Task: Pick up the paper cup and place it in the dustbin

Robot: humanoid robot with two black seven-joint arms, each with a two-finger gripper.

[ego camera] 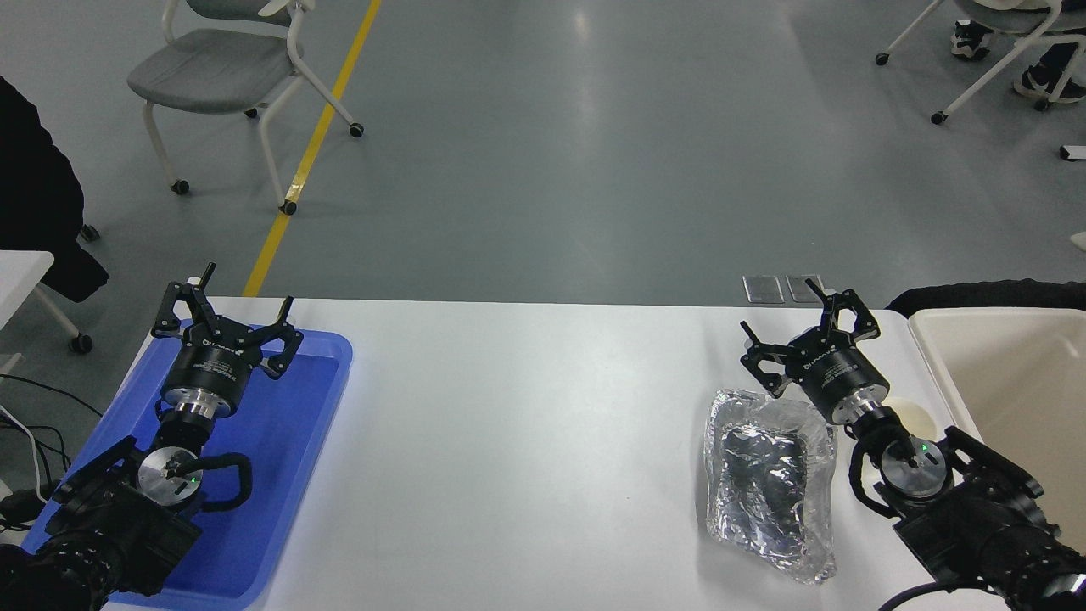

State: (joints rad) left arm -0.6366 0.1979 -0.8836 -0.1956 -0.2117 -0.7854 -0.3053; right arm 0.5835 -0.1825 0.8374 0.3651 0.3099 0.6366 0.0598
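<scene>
- The task is judged to be at its start: the paper cup [915, 417] is seen standing on the white desk [526, 424], not yet grasped and not yet in the dustbin [1001, 373].
- Only a sliver of the cup's cream rim and inside is shown, since most of it is hidden behind the right arm; it lies between the foil tray [768, 479] and the dustbin, just beside the bin's near wall.
- The right gripper [802, 335] is held with its fingers spread wide and nothing between them, above the desk at the far end of the foil tray and beyond the cup.
- The left gripper [222, 310] is parked over the blue tray [305, 407] at the lower left, likewise spread wide and empty.
- The dustbin is seen at the right edge, its visible inside bare; part of it is cut off by the picture's edge.
- Everything is judged still to be done: the right gripper must be brought back over the cup, closed on it, lifted, carried over the rim to the right, and opened.
- The foil tray close beside the cup is judged a thing that could be knocked in the approach.
</scene>
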